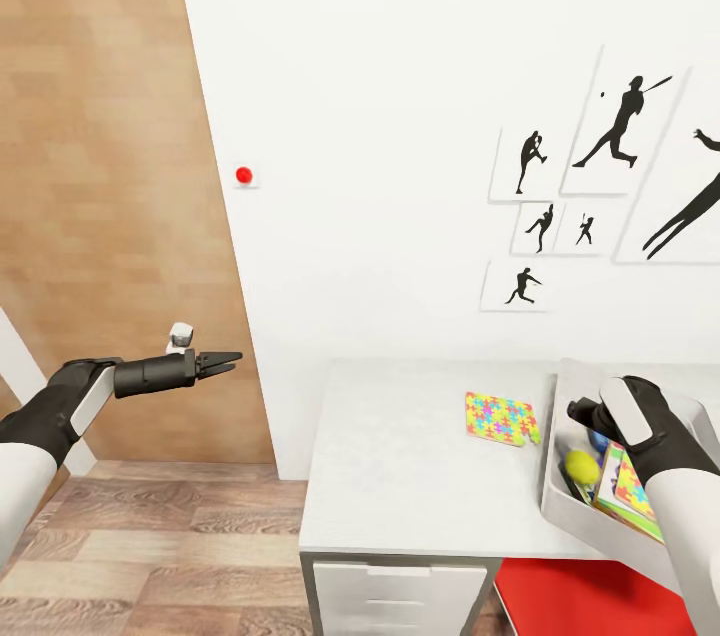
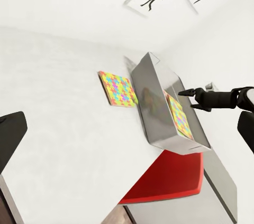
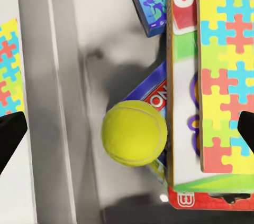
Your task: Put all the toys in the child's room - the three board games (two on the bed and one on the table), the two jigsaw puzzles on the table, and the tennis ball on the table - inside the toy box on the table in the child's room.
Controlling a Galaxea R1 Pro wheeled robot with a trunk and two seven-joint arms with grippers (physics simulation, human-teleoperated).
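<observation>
Right wrist view: fuzzy yellow tennis ball (image 3: pixel 134 133) with pale seam, beneath wide-spread right tool (image 3: pixel 127 129)

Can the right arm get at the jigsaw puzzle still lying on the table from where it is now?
Probably yes: the right gripper hangs over the toy box, and the jigsaw puzzle lies flat on the table just beside it.

Bright, even, sharp renders; the tennis ball (image 3: pixel 134 133) casts a soft shadow.
</observation>
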